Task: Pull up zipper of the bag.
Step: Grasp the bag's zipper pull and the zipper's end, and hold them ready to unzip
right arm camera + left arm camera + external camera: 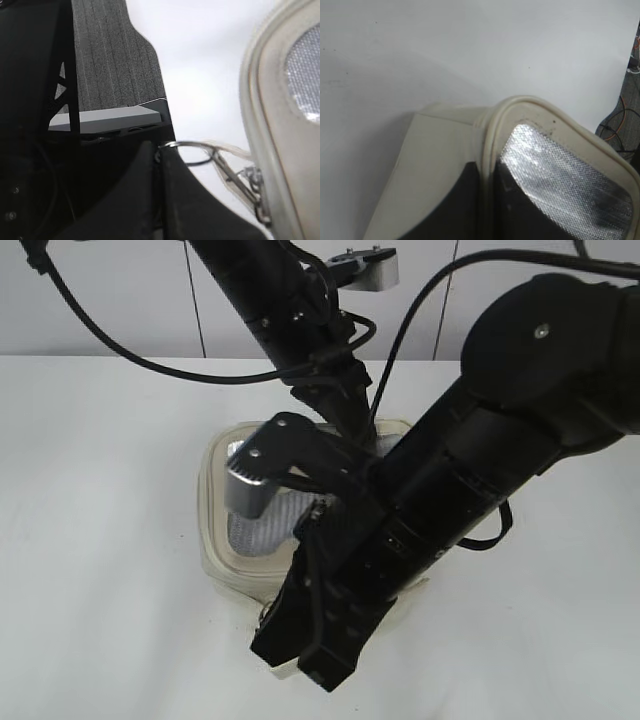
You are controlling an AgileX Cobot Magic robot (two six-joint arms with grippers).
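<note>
The cream-white bag point(214, 502) stands mid-table with its grey mesh window point(250, 532) facing up. My left gripper point(487, 171) grips the bag's lid rim point(492, 131), one dark finger on the side wall and one on the mesh window point(560, 175). My right gripper point(159, 150) is shut on the silver ring pull point(196, 151) of a zipper slider point(256, 192) at the bag's point(277, 125) edge. In the exterior view the right gripper point(295, 662) hangs low at the bag's near corner. The zipper line itself is mostly hidden by the arms.
The white table point(90, 540) lies around the bag, with a pale wall behind. The big right arm point(500, 440) covers the bag's right half. Beyond the table edge are a dark frame and grey floor point(110, 60), and cables point(620, 125).
</note>
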